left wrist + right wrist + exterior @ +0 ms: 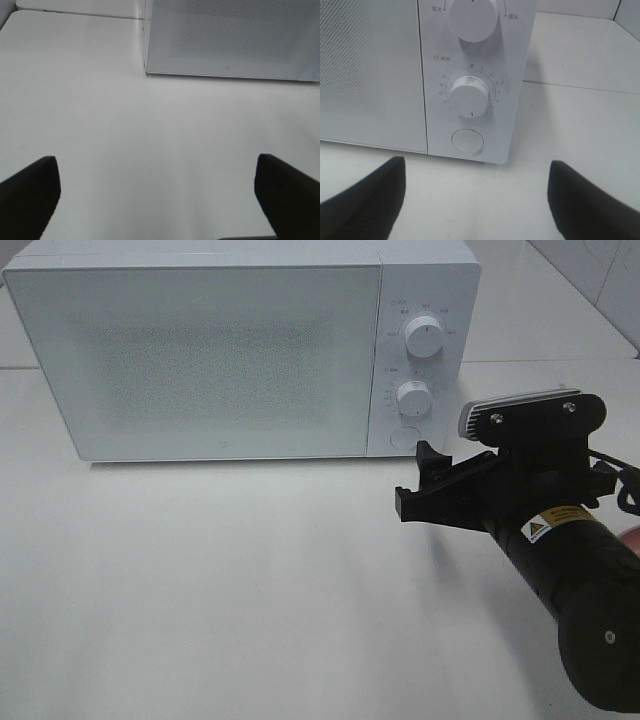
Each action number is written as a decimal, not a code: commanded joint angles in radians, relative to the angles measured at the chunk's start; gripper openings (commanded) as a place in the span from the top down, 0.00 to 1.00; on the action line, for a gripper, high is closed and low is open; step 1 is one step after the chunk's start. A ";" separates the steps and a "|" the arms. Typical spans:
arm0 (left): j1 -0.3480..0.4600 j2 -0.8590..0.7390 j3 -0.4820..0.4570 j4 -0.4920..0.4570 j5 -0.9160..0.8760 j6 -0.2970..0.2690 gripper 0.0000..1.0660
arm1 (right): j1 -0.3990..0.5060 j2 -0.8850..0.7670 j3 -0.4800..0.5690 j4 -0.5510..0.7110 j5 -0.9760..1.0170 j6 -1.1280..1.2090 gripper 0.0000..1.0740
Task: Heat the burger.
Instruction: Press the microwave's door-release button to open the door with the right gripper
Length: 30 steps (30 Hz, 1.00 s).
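The burger is out of view in every frame. A white microwave (200,350) stands at the back of the table with its door closed. My right gripper (415,480) hovers open and empty just in front of the control panel, its dark fingers (365,200) spread wide below the round door button (467,141) and the timer knob (469,96). My left gripper (157,200) is open too, with nothing between its fingers (27,195), over bare table some way in front of the microwave's left part (225,40). The high view does not show the left arm.
The panel carries an upper knob (424,337), a lower knob (412,397) and a button (404,436). A pink sliver (632,535) shows at the right border behind my right arm. White tabletop (200,580) spreads in front of the microwave.
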 commanded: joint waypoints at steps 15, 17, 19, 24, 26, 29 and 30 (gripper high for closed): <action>-0.005 -0.018 0.000 0.001 -0.014 0.002 0.08 | 0.001 -0.001 -0.009 -0.007 -0.046 0.064 0.35; -0.005 -0.018 0.000 0.001 -0.014 0.002 0.08 | 0.001 -0.001 -0.009 -0.007 -0.046 0.097 0.36; -0.005 -0.018 0.000 0.001 -0.014 0.002 0.08 | 0.001 -0.001 -0.009 -0.007 -0.046 0.205 0.39; -0.005 -0.018 0.000 0.001 -0.014 0.002 0.08 | 0.001 -0.001 -0.009 -0.007 -0.043 0.499 0.50; -0.005 -0.018 0.000 0.001 -0.014 0.002 0.08 | 0.001 -0.001 -0.009 -0.007 -0.041 0.564 0.53; -0.005 -0.018 0.000 0.001 -0.014 0.002 0.08 | 0.001 -0.001 -0.009 -0.008 -0.038 0.828 0.66; -0.005 -0.018 0.000 0.001 -0.014 0.002 0.08 | 0.001 -0.001 -0.009 -0.008 -0.038 0.898 0.70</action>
